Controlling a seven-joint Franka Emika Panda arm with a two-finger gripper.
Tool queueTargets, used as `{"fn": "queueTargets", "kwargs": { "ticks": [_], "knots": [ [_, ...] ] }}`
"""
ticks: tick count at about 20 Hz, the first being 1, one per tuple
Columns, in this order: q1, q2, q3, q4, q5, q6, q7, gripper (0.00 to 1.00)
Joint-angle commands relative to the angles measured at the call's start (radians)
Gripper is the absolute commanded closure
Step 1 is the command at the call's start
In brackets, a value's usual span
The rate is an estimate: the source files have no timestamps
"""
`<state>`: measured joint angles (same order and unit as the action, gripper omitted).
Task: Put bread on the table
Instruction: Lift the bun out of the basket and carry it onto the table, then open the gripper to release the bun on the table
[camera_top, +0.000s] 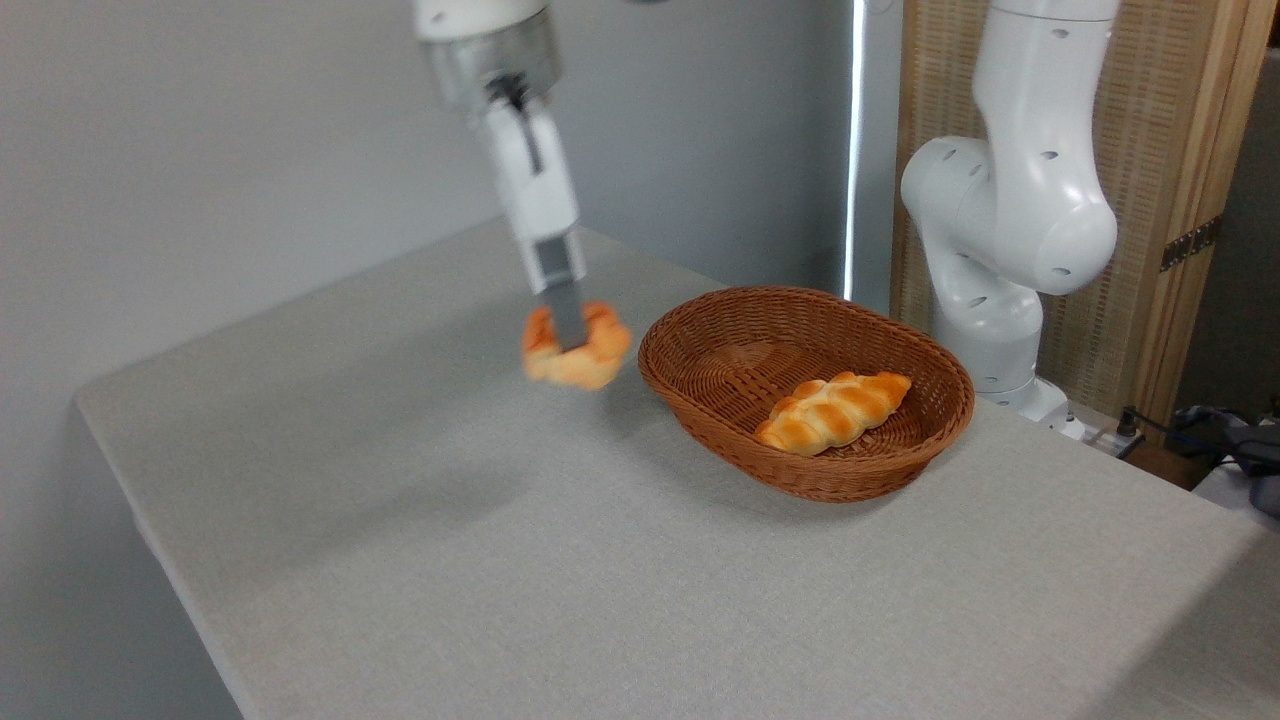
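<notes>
The bread (580, 358), a small round orange-golden bun with a lobed top, hangs in the air just left of the basket and above the table (420, 520). My gripper (568, 332) comes down from the top of the picture and is shut on the bun, with one grey finger showing across the bun's middle. The bun is slightly blurred. A soft shadow lies on the grey cloth below and to the left of it.
A brown oval wicker basket (905, 450) stands right of centre with a longer braided golden loaf (833, 411) inside. The arm's white base (1010, 240) rises behind the basket at the back right. Cables lie past the table's right edge.
</notes>
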<state>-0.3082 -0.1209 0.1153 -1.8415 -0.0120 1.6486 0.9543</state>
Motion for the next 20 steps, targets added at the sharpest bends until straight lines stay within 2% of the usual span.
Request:
{"fn": "queueTargets", "kwargs": {
  "ticks": [1, 5, 8, 9, 11, 12, 14, 20],
  "knots": [
    [-0.006, 0.104, -0.016, 0.059, -0.028, 0.094, -0.143, 0.67],
    [-0.006, 0.174, -0.057, 0.059, -0.017, 0.2, -0.221, 0.61],
    [-0.008, 0.224, -0.083, 0.059, -0.013, 0.258, -0.262, 0.48],
    [-0.008, 0.231, -0.101, 0.059, -0.01, 0.26, -0.276, 0.39],
    [-0.008, 0.234, -0.108, 0.059, 0.024, 0.258, -0.307, 0.16],
    [-0.008, 0.239, -0.114, 0.059, 0.044, 0.258, -0.316, 0.14],
    [-0.008, 0.239, -0.12, 0.059, 0.056, 0.258, -0.318, 0.03],
    [-0.006, 0.239, -0.12, 0.059, 0.058, 0.258, -0.316, 0.0]
  ]
}}
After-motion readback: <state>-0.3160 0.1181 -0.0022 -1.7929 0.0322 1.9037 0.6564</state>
